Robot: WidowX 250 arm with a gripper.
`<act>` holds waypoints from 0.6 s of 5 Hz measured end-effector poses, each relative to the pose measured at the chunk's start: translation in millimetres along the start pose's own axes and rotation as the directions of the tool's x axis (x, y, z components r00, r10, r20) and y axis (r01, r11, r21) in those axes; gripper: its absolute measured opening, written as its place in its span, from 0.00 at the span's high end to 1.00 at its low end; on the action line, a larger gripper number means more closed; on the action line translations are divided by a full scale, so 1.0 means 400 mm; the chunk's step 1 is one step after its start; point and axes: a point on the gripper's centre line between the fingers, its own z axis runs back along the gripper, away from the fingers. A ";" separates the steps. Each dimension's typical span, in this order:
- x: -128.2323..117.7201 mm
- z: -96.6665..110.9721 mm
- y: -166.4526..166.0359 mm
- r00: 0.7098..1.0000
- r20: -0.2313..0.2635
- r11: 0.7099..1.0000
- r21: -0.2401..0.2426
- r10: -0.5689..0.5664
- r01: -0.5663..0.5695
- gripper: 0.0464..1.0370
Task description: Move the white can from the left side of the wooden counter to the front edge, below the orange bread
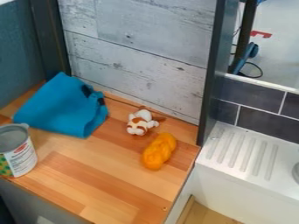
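Note:
A blue cloth [65, 107] lies crumpled at the back left of the wooden counter, with dark patches near its right edge. Right of it sits a small brown and white plush toy [140, 122]. A yellow-orange braided piece [159, 151], like a toy loaf, rests just in front of the plush and slightly to its right, apart from it. At the left edge stands an upright metal can [17, 151] with a white and green label.
A pale wood-panel wall [137, 57] rises behind the counter [111, 175], and a dark upright post [210, 74] stands at its right corner. Beyond the post is a white ridged sink drainboard [242, 151] below dark tiles [265, 124].

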 end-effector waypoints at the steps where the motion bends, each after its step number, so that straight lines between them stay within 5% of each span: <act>1: 0.010 -0.027 -0.022 1.000 0.002 1.000 0.000 -0.012 0.012 0.03; 3: 0.040 -0.068 -0.082 0.997 -0.028 0.998 0.001 -0.070 0.071 0.03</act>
